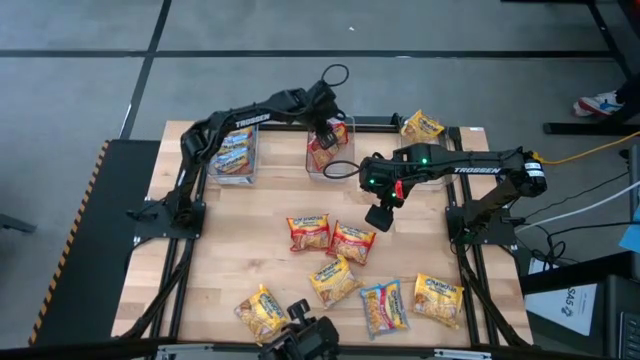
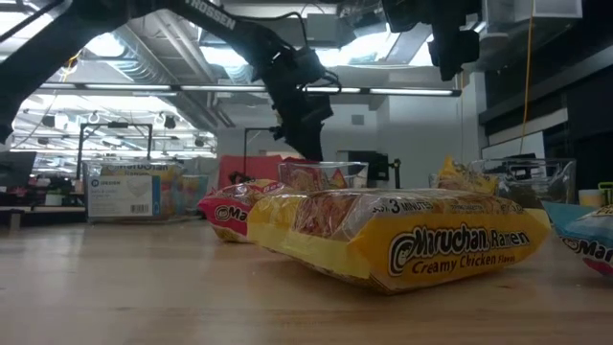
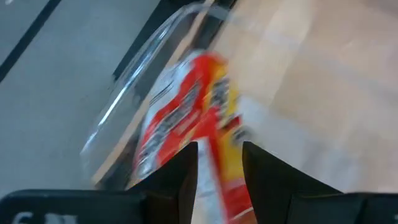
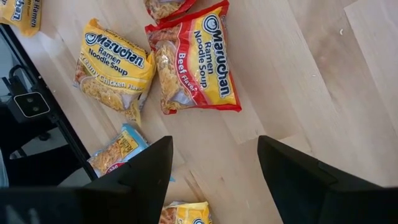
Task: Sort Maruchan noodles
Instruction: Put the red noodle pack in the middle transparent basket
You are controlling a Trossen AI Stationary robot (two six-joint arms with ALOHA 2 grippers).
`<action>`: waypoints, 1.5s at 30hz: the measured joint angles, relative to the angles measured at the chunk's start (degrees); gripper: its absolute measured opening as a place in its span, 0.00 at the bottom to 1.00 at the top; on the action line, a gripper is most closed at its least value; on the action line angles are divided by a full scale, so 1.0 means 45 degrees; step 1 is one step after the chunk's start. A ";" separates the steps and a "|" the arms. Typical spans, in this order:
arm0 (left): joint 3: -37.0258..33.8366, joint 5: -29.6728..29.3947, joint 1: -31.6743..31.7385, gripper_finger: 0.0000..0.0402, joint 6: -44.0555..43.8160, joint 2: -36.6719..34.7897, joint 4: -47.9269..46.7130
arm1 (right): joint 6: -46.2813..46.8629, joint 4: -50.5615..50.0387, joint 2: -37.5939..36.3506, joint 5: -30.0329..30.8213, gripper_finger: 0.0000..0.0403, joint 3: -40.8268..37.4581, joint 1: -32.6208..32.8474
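Two red packets lie on the tabletop just near-left of your right end effector, hovering released and nearer than the left end effector, parted over the middle bin.

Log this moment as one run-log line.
left gripper: over middle bin, red packet below | right gripper: open above Beef packet

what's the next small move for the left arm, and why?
Probably close the left pincer on the red packet in the middle clear bin to adjust it. Its fingers look parted around the red packet already sitting in that bin, so the drop seems done. Right pincer hovers open over the loose packets.
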 joint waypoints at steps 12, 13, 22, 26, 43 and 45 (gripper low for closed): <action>0.0000 -0.0268 0.0018 0.30 0.0212 0.0229 -0.1270 | -0.0083 0.0007 0.0000 0.0026 0.60 -0.0002 0.0000; 0.0000 -0.0275 -0.0020 0.30 0.0213 0.0255 -0.1197 | -0.0087 0.0007 0.0000 0.0058 0.60 0.0002 0.0000; 0.0000 -0.0042 -0.0068 0.19 0.0363 0.0283 -0.1027 | -0.0102 0.0007 0.0000 0.0354 0.60 0.0002 0.0000; 0.0004 0.0271 -0.0125 0.02 0.0421 0.0283 -0.0738 | -0.0145 0.0007 0.0000 0.0369 0.60 0.0002 0.0000; 0.4441 -0.0694 -0.1027 0.00 0.2302 0.0269 -0.2144 | -0.0481 0.0003 0.0000 0.0369 0.60 0.0002 0.0000; 0.4556 -0.0668 -0.0956 0.00 0.2307 0.0259 -0.2108 | -0.0481 0.0003 0.0000 0.0369 0.60 0.0002 0.0000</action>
